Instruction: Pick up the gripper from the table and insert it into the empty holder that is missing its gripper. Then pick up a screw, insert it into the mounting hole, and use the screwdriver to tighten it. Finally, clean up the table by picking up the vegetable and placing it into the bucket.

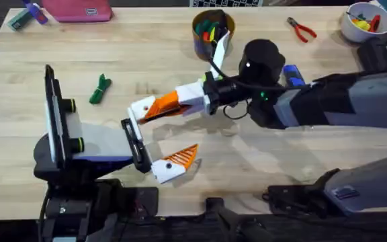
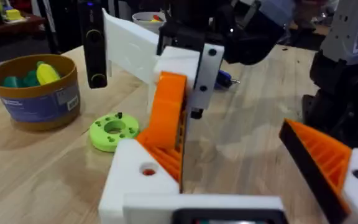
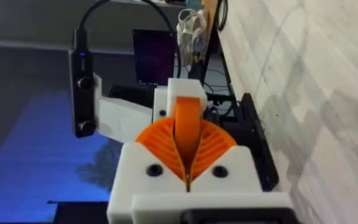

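My right gripper (image 1: 172, 103) is shut on the orange wedge-shaped gripper (image 2: 166, 115), also seen pinched between its ribbed pads (image 3: 188, 127). The wedge's lower end meets the empty holder (image 2: 143, 174), the white mount (image 1: 138, 110) on my left arm. My left gripper (image 1: 161, 136) stands open, its other finger carrying an orange tip (image 2: 321, 158). The dark green vegetable (image 1: 100, 88) lies on the table at the left. At the back stands the bucket (image 1: 213, 30). The blue screwdriver (image 1: 292, 74) peeks out behind my right arm. The screw stands in the bright green disc.
Red-handled pliers (image 1: 302, 29) and a white bowl (image 1: 363, 20) sit at the back right. A pink case (image 1: 79, 8) lies at the back left. A bright green disc with holes (image 2: 112, 130) rests on the table near the bucket (image 2: 39, 90).
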`<action>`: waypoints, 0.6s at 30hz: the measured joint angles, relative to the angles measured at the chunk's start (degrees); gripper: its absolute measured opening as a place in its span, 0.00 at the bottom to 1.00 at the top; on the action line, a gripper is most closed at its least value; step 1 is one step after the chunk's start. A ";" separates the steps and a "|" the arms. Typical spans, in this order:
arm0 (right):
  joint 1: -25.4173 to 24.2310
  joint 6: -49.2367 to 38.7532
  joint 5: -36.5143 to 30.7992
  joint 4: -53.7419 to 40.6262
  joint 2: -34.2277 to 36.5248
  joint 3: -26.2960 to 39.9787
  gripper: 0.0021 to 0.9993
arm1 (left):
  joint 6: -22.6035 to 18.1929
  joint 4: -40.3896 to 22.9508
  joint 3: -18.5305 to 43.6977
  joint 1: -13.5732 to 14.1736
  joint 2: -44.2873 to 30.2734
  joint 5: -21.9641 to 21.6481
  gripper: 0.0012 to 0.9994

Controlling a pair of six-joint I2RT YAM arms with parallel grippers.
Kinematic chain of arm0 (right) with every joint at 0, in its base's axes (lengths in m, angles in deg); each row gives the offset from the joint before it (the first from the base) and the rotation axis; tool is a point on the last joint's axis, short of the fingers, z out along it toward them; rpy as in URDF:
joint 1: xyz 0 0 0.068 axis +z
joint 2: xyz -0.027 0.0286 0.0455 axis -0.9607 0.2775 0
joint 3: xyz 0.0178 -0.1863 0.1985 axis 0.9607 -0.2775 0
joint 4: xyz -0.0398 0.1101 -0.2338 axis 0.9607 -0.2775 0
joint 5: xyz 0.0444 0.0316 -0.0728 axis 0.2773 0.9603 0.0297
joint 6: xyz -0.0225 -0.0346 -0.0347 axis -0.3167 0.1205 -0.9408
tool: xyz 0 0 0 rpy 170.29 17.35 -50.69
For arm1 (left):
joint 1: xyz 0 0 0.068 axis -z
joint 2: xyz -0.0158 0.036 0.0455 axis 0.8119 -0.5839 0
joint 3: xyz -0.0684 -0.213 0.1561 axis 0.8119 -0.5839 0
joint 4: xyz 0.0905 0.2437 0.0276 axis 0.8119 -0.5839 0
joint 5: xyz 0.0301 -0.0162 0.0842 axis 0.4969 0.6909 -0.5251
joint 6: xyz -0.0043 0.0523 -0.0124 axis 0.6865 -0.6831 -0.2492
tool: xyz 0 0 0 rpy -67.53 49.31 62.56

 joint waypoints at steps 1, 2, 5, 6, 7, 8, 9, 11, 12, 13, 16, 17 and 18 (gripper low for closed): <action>-0.08 -0.05 0.42 -1.35 0.00 0.60 0.01 | 0.00 0.01 0.00 0.00 -0.01 -0.05 0.99; -0.13 -0.06 0.80 -2.74 0.00 1.20 0.01 | 0.02 0.02 0.00 0.00 -0.02 -0.09 0.99; -0.24 -0.38 1.58 -5.22 0.00 2.45 0.01 | 0.02 0.06 0.00 -0.08 -0.02 -0.30 0.99; -0.24 -0.58 1.72 -5.43 0.00 2.59 0.01 | 0.02 0.07 0.00 -0.11 -0.02 -0.31 0.99; -0.24 -0.97 1.96 -5.57 0.00 2.66 0.01 | 0.00 0.07 0.00 -0.11 -0.01 -0.31 0.99; -0.28 -1.27 2.15 -5.63 0.00 2.68 0.01 | 0.00 0.07 0.00 -0.11 -0.02 -0.27 0.99; -0.32 -1.50 2.31 -5.67 0.00 2.68 0.01 | -0.02 0.07 0.00 -0.09 -0.01 -0.24 0.99; -0.34 -1.96 2.50 -5.69 0.00 2.68 0.01 | -0.09 0.05 0.00 -0.10 -0.01 -0.16 0.99; -0.38 -2.41 2.53 -5.69 0.00 2.68 0.01 | -0.15 0.04 0.00 -0.09 -0.02 -0.13 0.99; -0.39 -2.99 2.57 -5.71 -0.02 2.68 0.01 | -0.18 0.04 0.00 -0.09 -0.01 -0.11 0.99; -0.39 -4.72 2.68 -5.71 0.02 2.68 0.01 | -0.26 0.04 0.00 -0.09 -0.02 -0.09 0.99; -0.40 -5.27 2.75 -5.70 0.07 2.70 0.01 | -0.39 0.04 0.00 -0.10 0.00 -0.07 0.99; -0.41 -5.81 2.85 -5.67 0.21 2.76 0.01 | -0.39 0.04 0.00 -0.10 -0.02 -0.09 0.99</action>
